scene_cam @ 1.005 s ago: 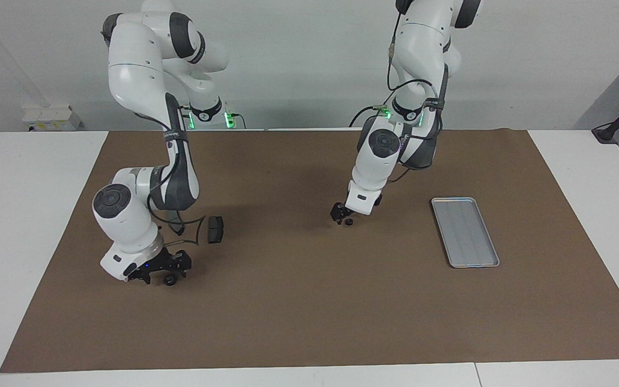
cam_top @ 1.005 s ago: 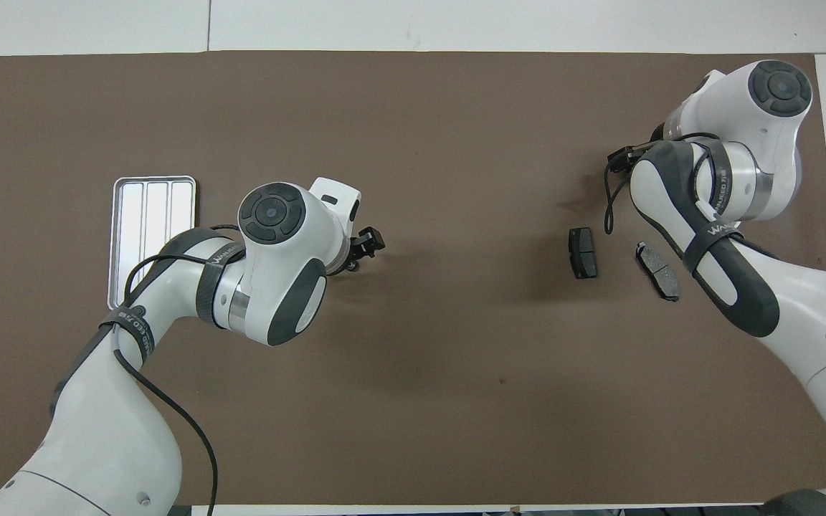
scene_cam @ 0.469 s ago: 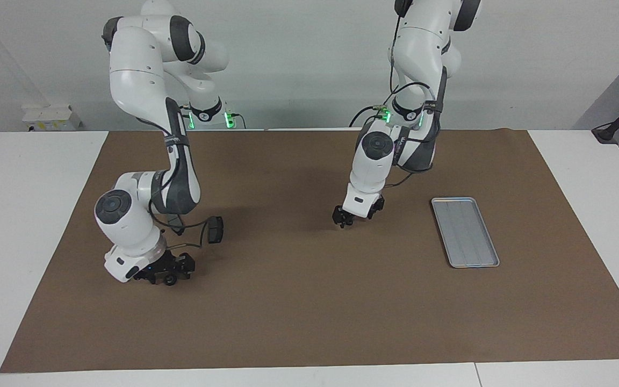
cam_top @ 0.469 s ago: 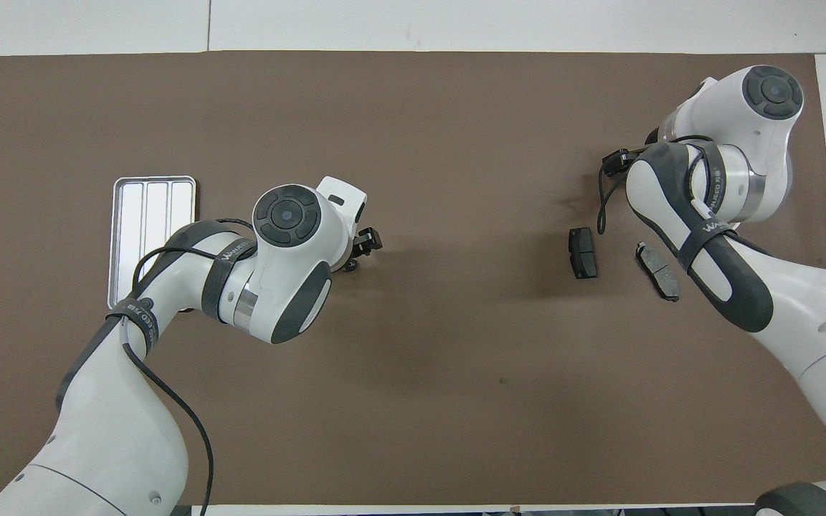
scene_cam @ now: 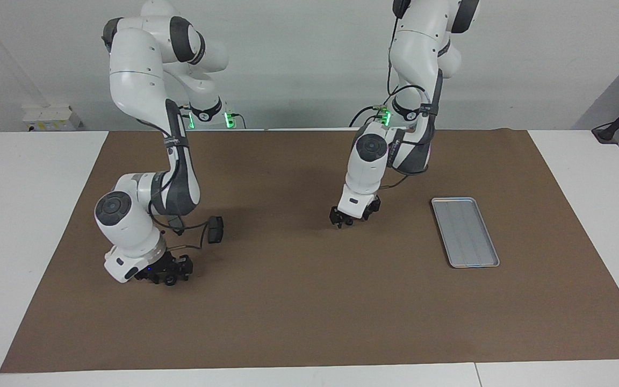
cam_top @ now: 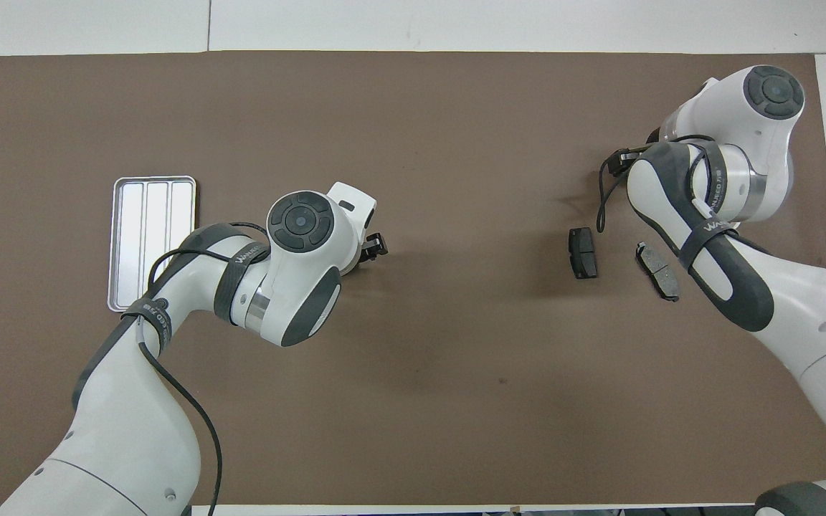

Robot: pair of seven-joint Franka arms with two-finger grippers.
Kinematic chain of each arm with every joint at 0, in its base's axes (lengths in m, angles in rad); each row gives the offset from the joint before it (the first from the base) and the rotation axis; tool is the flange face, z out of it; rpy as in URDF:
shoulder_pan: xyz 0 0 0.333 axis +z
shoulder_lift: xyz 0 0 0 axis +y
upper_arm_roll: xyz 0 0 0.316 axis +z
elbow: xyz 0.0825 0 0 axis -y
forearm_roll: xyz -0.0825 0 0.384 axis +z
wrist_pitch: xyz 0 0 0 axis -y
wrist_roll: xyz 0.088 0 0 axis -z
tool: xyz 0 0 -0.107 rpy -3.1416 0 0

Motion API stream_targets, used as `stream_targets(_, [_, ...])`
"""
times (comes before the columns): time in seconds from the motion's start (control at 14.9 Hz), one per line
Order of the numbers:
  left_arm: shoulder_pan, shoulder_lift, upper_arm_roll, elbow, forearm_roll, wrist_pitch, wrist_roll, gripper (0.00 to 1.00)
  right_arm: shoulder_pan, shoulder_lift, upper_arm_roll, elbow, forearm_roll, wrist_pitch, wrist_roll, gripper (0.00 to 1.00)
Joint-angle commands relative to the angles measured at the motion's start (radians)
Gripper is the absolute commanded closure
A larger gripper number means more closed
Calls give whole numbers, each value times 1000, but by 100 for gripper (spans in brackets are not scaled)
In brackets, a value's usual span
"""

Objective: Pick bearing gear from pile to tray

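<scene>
A: What has changed over the last second?

B: Both arms have settled lower. The left gripper point(scene_cam: 348, 219) has come down onto the spot where 1 tiny black round piece lay beside it; that piece is now hidden under the gripper. The right gripper point(scene_cam: 168, 272) has sunk a little over another black round piece point(scene_cam: 170, 280), which shows right at its tip.

A: Are they gripping?

B: I cannot tell for either gripper. My guess is that both are at the pick itself, with nothing lifted yet.

A: And the tray?

B: The tray point(scene_cam: 465, 232) holds nothing. It lies on the worktop well apart from the left gripper, toward that arm's end. The 2 dark plates point(cam_top: 583, 252) lie untouched near the right gripper.

A: Any writing?

B: Only the black strap point(cam_top: 714, 193) on each forearm, with white lettering that seems to read "WANKEED". The tray and the parts show no readable marks.
</scene>
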Motion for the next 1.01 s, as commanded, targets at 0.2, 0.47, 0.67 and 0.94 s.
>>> stream_targets(0.2, [-17, 14, 13, 3, 18, 18, -3, 18, -15, 4, 12, -11, 16, 10, 19, 61])
stream_targets(0.47, [-15, 14, 13, 5, 16, 20, -3, 36, -15, 6, 12, -11, 19, 10, 19, 77])
stream_targets(0.67, [-15, 14, 13, 3, 16, 20, -3, 47, -15, 6, 12, -11, 19, 6, 17, 100])
stream_targets(0.94, [-15, 12, 13, 2, 12, 6, -7, 100, -15, 4, 12, -7, 16, -2, 17, 100])
